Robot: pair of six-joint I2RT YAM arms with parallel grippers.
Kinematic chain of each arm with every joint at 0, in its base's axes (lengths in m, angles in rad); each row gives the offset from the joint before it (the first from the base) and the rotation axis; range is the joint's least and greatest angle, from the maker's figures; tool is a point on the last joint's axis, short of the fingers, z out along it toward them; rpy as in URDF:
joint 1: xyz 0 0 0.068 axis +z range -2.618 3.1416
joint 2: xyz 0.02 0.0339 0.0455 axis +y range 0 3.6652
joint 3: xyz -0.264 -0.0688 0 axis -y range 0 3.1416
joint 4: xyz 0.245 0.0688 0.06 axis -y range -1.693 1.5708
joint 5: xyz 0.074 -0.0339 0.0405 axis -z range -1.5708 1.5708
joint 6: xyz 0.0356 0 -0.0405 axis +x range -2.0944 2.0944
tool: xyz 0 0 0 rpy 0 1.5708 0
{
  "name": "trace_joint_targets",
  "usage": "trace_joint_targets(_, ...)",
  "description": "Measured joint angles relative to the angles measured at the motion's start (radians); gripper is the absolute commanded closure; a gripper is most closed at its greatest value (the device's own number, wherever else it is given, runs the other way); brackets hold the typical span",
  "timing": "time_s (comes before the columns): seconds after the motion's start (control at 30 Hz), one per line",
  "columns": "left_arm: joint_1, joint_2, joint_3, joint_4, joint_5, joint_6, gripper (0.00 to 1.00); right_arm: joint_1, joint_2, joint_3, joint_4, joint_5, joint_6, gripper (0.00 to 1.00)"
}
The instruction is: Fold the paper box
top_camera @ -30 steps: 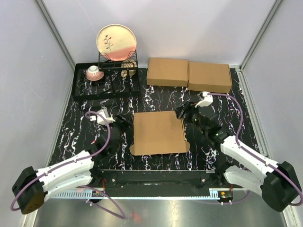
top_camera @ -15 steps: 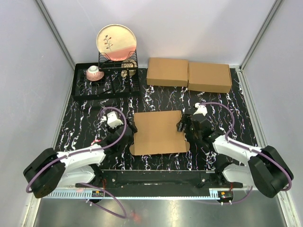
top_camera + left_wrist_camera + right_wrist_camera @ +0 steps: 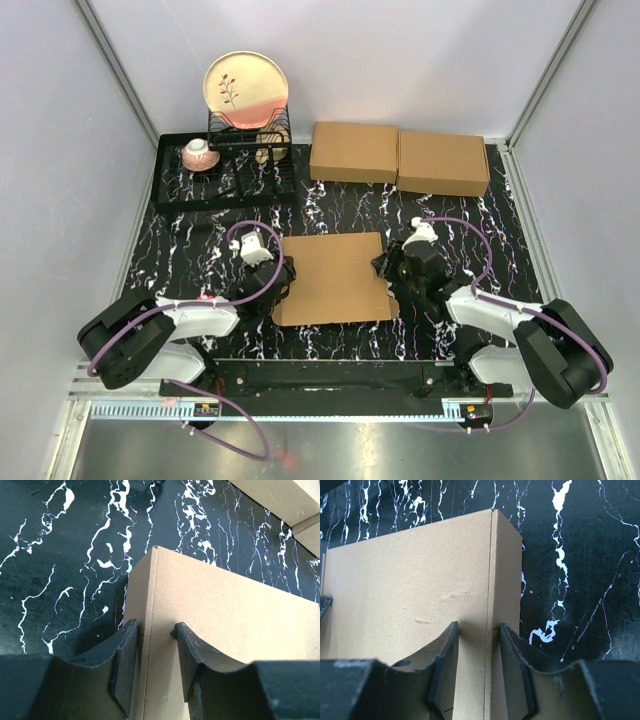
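Both left gripper [image 3: 154, 667] and right gripper [image 3: 476, 662] straddle the brown corrugated-cardboard paper box's [image 3: 335, 278] edges; clamped or not, we cannot tell; uneven squeezing could buckle it.

This is a robot lab cell, not a home: plain white walls [image 3: 60, 180] in metal framing [image 3: 118, 70] box in a black marbled table [image 3: 170, 260]. Two cabled arms [image 3: 200, 318] are bolted to a rail [image 3: 330, 372] at its edge. A dish rack [image 3: 250, 140] with a plate [image 3: 246, 88] stands at its far corner.
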State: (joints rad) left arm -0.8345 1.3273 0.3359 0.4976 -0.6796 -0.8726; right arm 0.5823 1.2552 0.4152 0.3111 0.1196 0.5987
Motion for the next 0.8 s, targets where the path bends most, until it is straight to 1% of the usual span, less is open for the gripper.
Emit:
trace_joint_targets(0.23,0.014,0.055,-0.006,0.105,0.013,0.037,0.64,0.004,-0.015,-0.053,0.078,0.011,0.037,0.65)
trace_joint_targets(0.47,0.026,0.123,-0.014,0.225,0.015,0.061,0.64,0.035,-0.018,-0.077,0.114,0.074,0.068,0.63)
trace_joint_targets(0.73,0.034,0.208,-0.076,0.428,0.016,0.029,0.66,0.04,0.014,-0.088,0.147,0.097,0.13,0.64)
trace_joint_targets(0.8,0.037,0.231,-0.094,0.488,0.016,0.017,0.66,0.04,0.023,-0.099,0.176,0.101,0.145,0.61)
